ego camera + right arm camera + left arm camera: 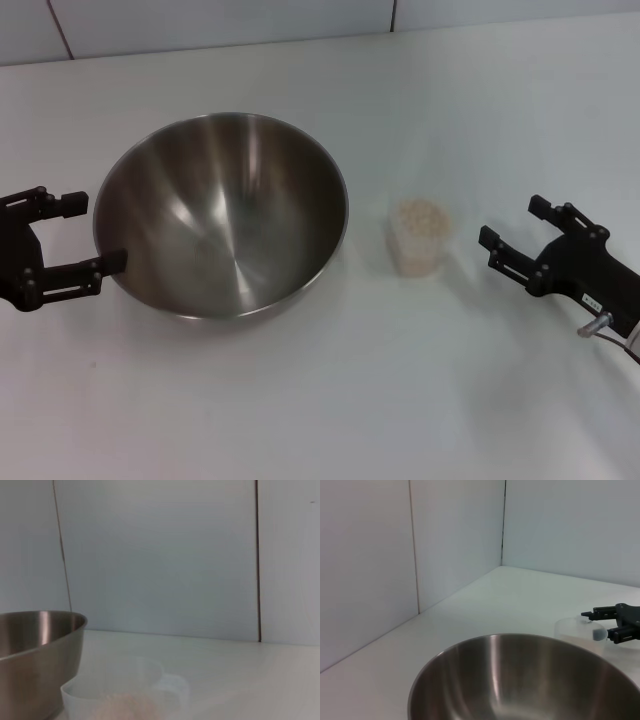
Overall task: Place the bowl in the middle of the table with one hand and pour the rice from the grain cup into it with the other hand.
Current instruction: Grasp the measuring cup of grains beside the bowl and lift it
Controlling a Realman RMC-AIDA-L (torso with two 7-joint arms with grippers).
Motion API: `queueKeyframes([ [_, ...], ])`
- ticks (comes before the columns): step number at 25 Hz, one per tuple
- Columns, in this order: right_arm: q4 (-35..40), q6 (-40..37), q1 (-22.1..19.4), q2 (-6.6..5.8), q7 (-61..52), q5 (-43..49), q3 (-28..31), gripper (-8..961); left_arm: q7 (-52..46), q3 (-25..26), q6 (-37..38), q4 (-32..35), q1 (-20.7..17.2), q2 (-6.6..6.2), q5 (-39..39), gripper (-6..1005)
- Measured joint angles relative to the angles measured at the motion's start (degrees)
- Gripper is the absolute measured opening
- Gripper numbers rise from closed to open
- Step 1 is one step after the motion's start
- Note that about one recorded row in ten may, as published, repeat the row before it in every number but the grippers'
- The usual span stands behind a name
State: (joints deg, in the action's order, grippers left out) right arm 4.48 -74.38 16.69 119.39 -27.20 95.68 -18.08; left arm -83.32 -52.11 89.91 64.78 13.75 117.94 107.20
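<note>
I'm seeing the bowl (221,213) sitting left of centre on the table (330,400), the left gripper (92,232) spread wide at its left rim. The grain cup (418,238), holding rice (419,217), is standing just right of the bowl, with the right gripper (512,227) gaping wide further right, apart from it.

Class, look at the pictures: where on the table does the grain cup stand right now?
In the head view the grain cup stands upright on the table, right of centre, between the bowl and the open right gripper, touching neither.
</note>
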Motion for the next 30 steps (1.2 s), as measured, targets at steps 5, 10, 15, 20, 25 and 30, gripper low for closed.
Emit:
queueKeyframes([
  [5,-0.1,1.5,1.3,0.04,0.0,0.0,0.0,816,-0.1,-0.1,-0.2,0.0,0.2,0.01,0.1,806],
  [10,-0.2,2.5,3.0,0.05,0.0,0.0,0.0,816,-0.2,-0.2,-0.2,0.0,0.2,0.01,0.2,806],
  [15,-0.4,3.5,4.6,0.05,0.0,0.0,0.1,816,-0.2,-0.1,-0.2,0.0,0.4,0.01,1.0,805],
  [20,-0.5,4.3,5.8,0.05,0.0,-0.1,0.1,816,-0.4,-0.5,-0.2,0.0,0.7,0.08,1.6,805],
  [25,-0.5,4.4,6.7,0.05,0.0,-0.3,0.3,815,-0.3,-0.4,-0.3,0.0,0.7,0.1,1.6,804],
  [30,-0.5,4.3,7.3,0.04,0.0,-0.4,0.3,815,-0.1,-0.1,-0.3,0.0,0.6,0.1,1.6,804],
])
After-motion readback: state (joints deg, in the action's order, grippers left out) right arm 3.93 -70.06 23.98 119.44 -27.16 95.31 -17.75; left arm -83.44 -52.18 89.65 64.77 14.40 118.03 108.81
